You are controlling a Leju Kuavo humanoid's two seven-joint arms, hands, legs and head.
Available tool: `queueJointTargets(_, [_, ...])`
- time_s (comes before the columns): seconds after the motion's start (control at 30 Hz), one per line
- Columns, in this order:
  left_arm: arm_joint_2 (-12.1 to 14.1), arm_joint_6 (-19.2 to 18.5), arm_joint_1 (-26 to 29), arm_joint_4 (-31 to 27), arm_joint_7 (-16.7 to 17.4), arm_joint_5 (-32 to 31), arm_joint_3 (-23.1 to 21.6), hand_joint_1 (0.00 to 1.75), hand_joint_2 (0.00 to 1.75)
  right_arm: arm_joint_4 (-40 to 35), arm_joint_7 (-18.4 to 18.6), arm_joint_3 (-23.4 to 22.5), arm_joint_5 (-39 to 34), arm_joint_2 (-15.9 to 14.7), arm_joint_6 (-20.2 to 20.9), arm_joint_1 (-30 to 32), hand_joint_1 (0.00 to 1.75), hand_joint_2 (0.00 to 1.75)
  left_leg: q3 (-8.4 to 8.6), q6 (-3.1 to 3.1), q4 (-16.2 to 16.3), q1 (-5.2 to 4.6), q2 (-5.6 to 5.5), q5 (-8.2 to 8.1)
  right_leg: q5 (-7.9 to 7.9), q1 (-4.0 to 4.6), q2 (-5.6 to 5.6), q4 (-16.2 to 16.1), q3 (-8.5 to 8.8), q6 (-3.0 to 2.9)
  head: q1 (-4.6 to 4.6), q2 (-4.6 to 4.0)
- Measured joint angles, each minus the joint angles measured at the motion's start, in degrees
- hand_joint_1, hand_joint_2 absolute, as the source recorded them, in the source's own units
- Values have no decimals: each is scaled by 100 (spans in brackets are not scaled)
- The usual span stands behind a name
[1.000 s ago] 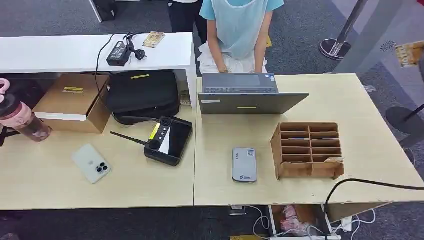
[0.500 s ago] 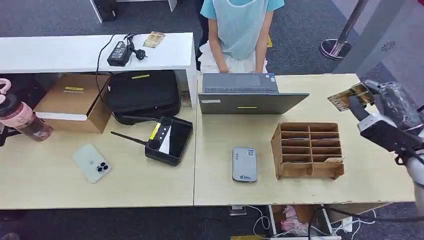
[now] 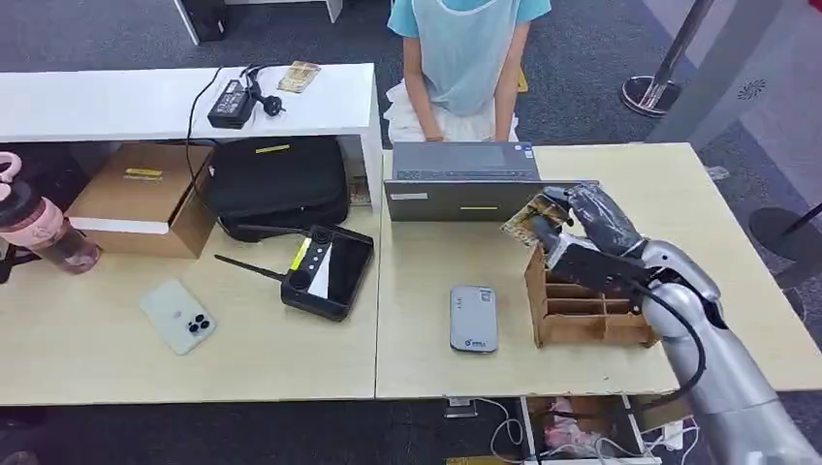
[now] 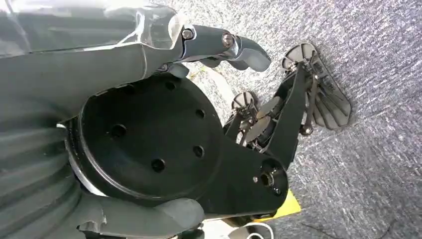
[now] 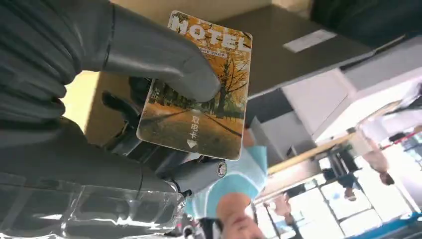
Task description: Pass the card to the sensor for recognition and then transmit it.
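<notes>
Nearest, on the pale wooden bench (image 3: 436, 358): small grey rounded card sensor (image 3: 474, 319) lying flat, just left of a brown cardboard sorting rack with open compartments (image 3: 591, 308). Above the rack's far left corner: right hand (image 3: 582, 232) on a silver arm, reaching in from the lower right. Pinched between its thick grey thumb and darker fingers (image 5: 196, 172): thin rectangular hotel key card printed with orange autumn trees (image 5: 199, 89), raised in the air, apart from the sensor, held at one end with most of its face exposed. Likely light, stiff and slick; best kept pinched by one end, flat face free for the reader, grip firm enough to stop sliding. Left hand (image 4: 149, 164) hanging over grey carpet; fingers spread open. Farther back: grey open laptop (image 3: 475, 184), then a person in a light blue top (image 3: 460, 48).
</notes>
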Motion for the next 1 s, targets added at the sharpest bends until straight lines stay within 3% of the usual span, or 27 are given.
queueJointTargets(0.27, [0,-61,16,0,0,-9,0,0,175,1099,136,753,42,519,59,-599,175,175,-3,0,0,0,-6,0,-1,0,-3,0,-3,-1,-2,0])
queueJointTargets(0.5, [7,-96,39,0,52,-44,0,0,175,2035,273,1163,-17,728,70,-972,175,175,-2,0,1,0,-6,0,0,0,-3,0,-2,-1,0,0])
queueJointTargets(0.77, [48,-258,77,0,138,-177,-4,0,175,2687,302,1402,-181,671,140,-1116,175,175,3,0,2,-1,-7,0,-1,0,-2,-3,-5,-1,-2,0])
queueJointTargets(1.0, [114,-402,110,0,194,-323,-39,0,175,2964,228,1463,-258,317,66,-842,175,175,3,0,2,-1,-2,-2,0,0,2,-6,-5,-1,-2,0])
